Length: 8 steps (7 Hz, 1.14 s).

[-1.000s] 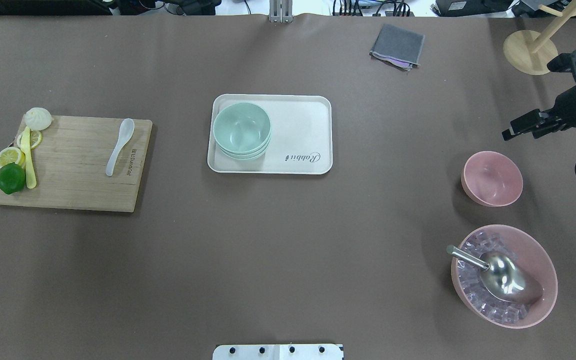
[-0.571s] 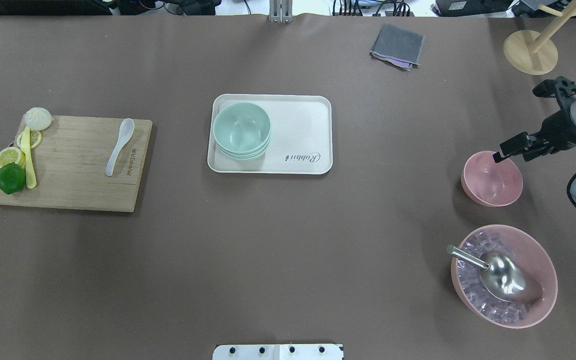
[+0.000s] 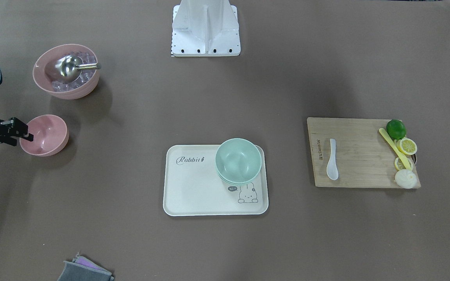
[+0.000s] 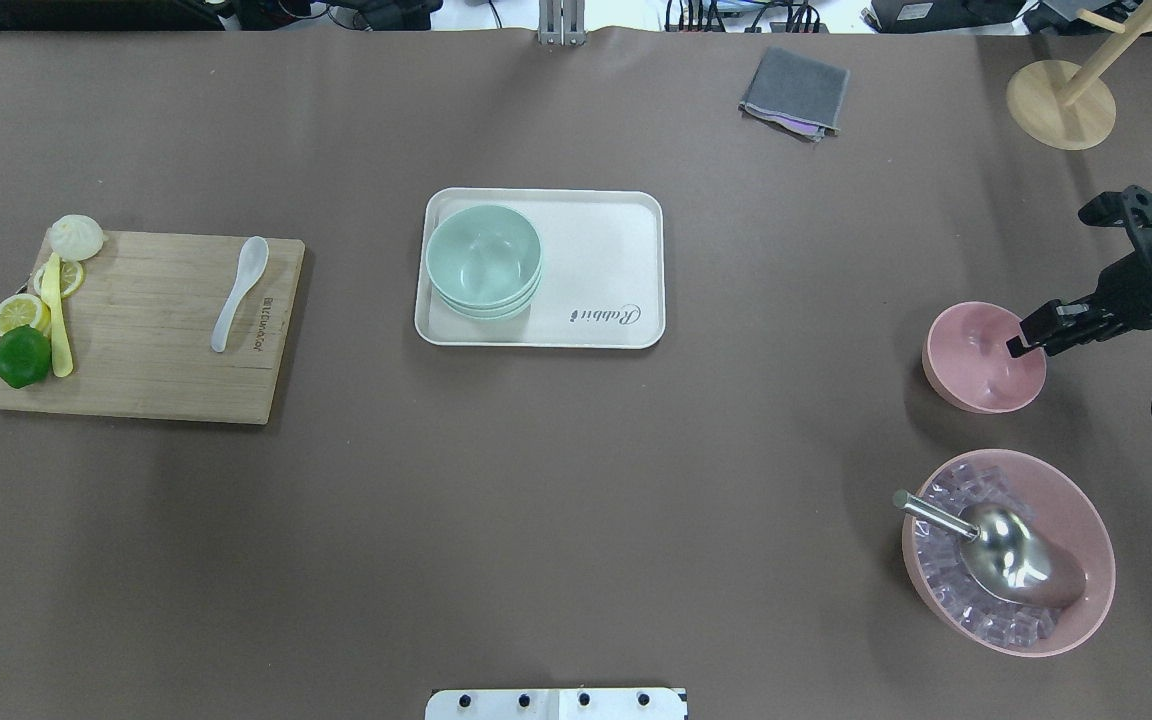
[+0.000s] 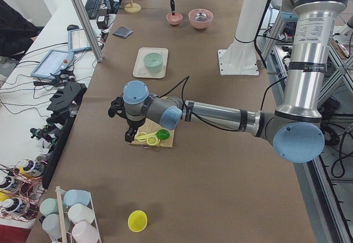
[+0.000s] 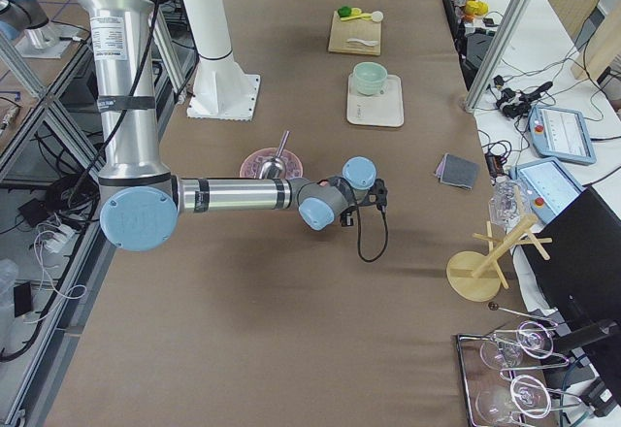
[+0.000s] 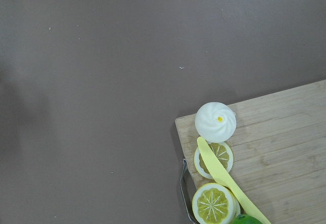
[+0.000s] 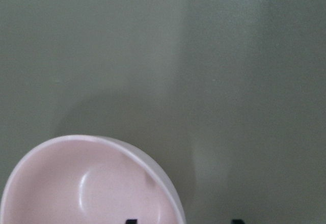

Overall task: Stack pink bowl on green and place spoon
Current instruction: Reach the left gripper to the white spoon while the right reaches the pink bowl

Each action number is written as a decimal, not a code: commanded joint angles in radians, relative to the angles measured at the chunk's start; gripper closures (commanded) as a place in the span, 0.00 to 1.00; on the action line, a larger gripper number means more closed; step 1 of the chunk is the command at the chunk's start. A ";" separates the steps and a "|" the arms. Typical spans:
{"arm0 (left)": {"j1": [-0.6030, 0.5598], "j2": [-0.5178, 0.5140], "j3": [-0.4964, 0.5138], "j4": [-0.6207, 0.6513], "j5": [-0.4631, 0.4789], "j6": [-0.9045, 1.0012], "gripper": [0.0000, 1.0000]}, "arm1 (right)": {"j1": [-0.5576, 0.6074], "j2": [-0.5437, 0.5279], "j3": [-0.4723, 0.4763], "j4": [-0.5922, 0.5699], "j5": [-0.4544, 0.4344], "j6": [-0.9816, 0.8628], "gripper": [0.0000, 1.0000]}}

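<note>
The small pink bowl (image 4: pixel 976 365) stands on the table at the right and also shows in the front view (image 3: pixel 47 134). My right gripper (image 4: pixel 1036 345) is open at its right rim. In the right wrist view one fingertip (image 8: pixel 131 221) is inside the pink bowl (image 8: pixel 76 183) and the other is outside. The stacked green bowls (image 4: pixel 483 258) sit in the left end of the white tray (image 4: pixel 606 260). The white spoon (image 4: pixel 239 292) lies on the wooden cutting board (image 4: pixel 156 360). My left gripper (image 5: pixel 128 137) hovers by the board's outer end; I cannot tell whether it is open or shut.
A large pink bowl of ice cubes (image 4: pixel 1086 600) with a metal scoop (image 4: pixel 1006 550) stands close in front of the small pink bowl. A lime (image 4: pixel 22 357), lemon slices, a bun (image 4: pixel 76 236) and a yellow knife sit on the board's left end. A grey cloth (image 4: pixel 796 92) and a wooden stand (image 4: pixel 1061 100) are at the back right.
My right gripper has moved from behind the pink bowl down to its right rim. The bowls, the spoon and the left side have not moved.
</note>
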<state>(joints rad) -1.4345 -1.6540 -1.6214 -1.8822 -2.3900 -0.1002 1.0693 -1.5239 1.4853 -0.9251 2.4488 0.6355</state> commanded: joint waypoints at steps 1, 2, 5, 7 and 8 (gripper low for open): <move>0.003 -0.001 0.000 0.000 0.000 -0.001 0.02 | 0.000 -0.011 0.001 0.005 -0.001 -0.004 1.00; 0.009 -0.003 -0.006 -0.003 -0.001 -0.047 0.02 | 0.000 -0.015 0.001 0.003 0.001 0.003 1.00; 0.136 -0.093 -0.011 -0.052 0.000 -0.309 0.02 | 0.071 -0.009 0.024 0.002 0.073 0.012 1.00; 0.230 -0.194 0.005 -0.038 0.012 -0.436 0.02 | 0.116 0.010 0.024 0.000 0.099 0.030 1.00; 0.287 -0.232 0.006 -0.038 0.026 -0.514 0.02 | 0.123 0.022 0.024 0.002 0.099 0.086 1.00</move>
<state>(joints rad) -1.2156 -1.8316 -1.6204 -1.9226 -2.3778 -0.5167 1.1786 -1.5162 1.5092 -0.9245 2.5433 0.6721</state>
